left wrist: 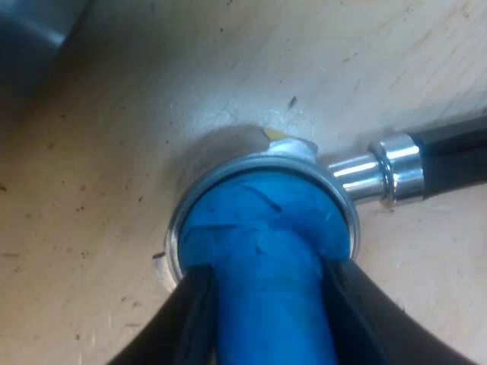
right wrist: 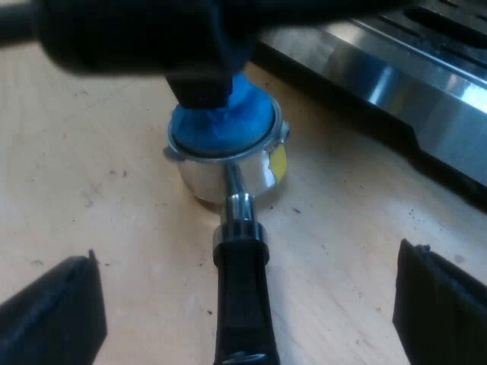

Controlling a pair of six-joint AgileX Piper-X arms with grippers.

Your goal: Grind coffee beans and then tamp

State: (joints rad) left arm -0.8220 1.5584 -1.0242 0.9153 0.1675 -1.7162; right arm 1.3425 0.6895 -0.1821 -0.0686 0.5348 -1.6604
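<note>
The metal holder (left wrist: pixel 342 199) rests on the wooden table with its basket rim up and its dark handle (left wrist: pixel 453 156) stretched along the tabletop. A blue tamper (left wrist: pixel 262 251) sits down in the basket. My left gripper (left wrist: pixel 266 319) is shut on the tamper's stem, one black finger on each side. In the right wrist view the same holder (right wrist: pixel 228 179) stands with the blue tamper (right wrist: pixel 232 122) in it and the left gripper (right wrist: pixel 199 84) on top of it. My right gripper (right wrist: pixel 247 315) is open, its fingers spread wide on either side of the dark handle (right wrist: pixel 242 304), touching nothing.
The espresso machine's steel base and drip tray (right wrist: pixel 411 84) stand just beyond the holder. A small yellow tag (right wrist: pixel 279 161) sticks to the basket's wall. The wooden tabletop (right wrist: pixel 99 175) carries scattered coffee specks.
</note>
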